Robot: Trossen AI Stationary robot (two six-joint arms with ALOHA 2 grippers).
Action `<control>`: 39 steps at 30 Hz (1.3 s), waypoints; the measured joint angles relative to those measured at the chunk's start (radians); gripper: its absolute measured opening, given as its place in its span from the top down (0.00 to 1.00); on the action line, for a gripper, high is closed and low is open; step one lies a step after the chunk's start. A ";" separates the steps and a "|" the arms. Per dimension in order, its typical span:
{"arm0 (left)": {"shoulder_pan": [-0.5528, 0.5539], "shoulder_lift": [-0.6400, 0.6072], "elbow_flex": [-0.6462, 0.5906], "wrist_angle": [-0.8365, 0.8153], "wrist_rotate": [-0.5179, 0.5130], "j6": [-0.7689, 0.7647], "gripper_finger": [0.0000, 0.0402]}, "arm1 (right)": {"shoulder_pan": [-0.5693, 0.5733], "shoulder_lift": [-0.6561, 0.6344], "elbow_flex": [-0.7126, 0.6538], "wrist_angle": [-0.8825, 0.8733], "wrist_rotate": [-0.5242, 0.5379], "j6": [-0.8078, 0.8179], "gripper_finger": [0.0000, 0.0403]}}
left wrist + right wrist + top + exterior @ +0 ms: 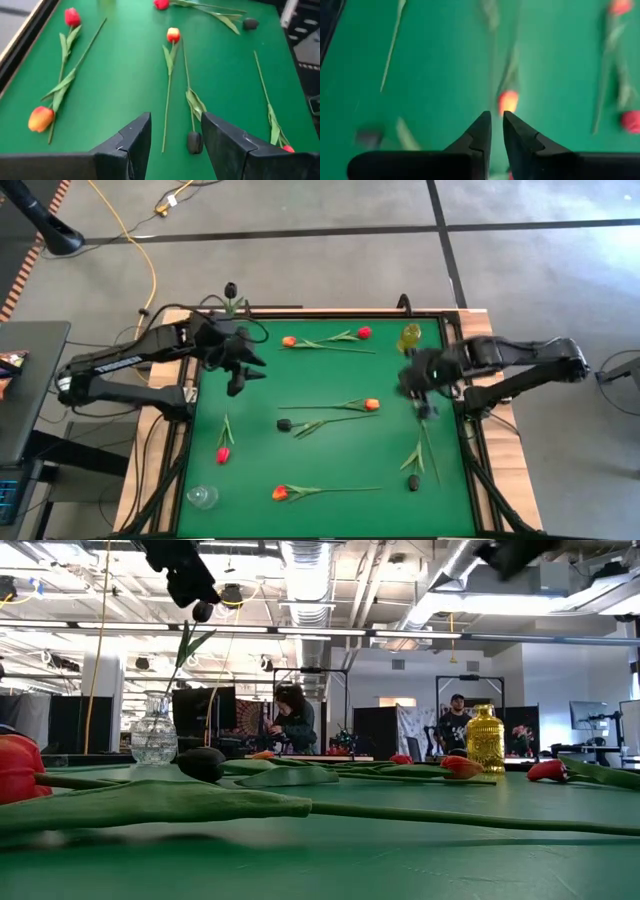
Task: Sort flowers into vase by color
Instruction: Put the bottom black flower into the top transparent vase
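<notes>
— Left gripper (174, 125)?
— Hung over the far left of the flat green mat (330, 465). Fingers partly open, nothing held.
— Right gripper (497, 118)?
— Hung over the right side. Almost closed, nothing pinched.
— The flowers (372, 405)?
— Small plastic tulips, red, orange and black, with thin green stems. Mostly lay flat, spread over the mat. One black tulip (231, 288) stood in a clear glass vase (153, 736), far left.
</notes>
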 joint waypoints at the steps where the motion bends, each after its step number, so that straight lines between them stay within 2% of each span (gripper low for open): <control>1: -0.010 0.011 0.000 0.012 -0.022 -0.019 0.60 | 0.035 0.008 0.000 -0.039 -0.002 -0.013 0.80; 5: -0.070 0.061 0.000 0.106 -0.140 -0.138 0.60 | 0.145 0.060 0.000 -0.164 -0.046 -0.109 0.71; 8: -0.118 0.095 0.000 0.157 -0.169 -0.216 0.60 | 0.226 0.108 -0.025 -0.207 -0.101 -0.158 0.63; 13: -0.209 0.122 0.000 0.202 -0.223 -0.333 0.60 | 0.354 0.163 -0.149 -0.139 -0.183 -0.232 0.54; 16: -0.262 0.123 0.000 0.201 -0.290 -0.342 0.60 | 0.410 0.182 -0.222 -0.077 -0.174 -0.236 0.51; 21: -0.320 0.123 0.000 0.201 -0.406 -0.288 0.60 | 0.458 0.225 -0.300 0.035 -0.096 -0.221 0.51; 26: -0.339 0.123 0.000 0.194 -0.397 -0.276 0.60 | 0.458 0.298 -0.363 0.138 -0.094 -0.192 0.51; 39: -0.390 0.123 0.000 0.183 -0.377 -0.254 0.60 | 0.458 0.488 -0.383 0.184 -0.090 -0.236 0.53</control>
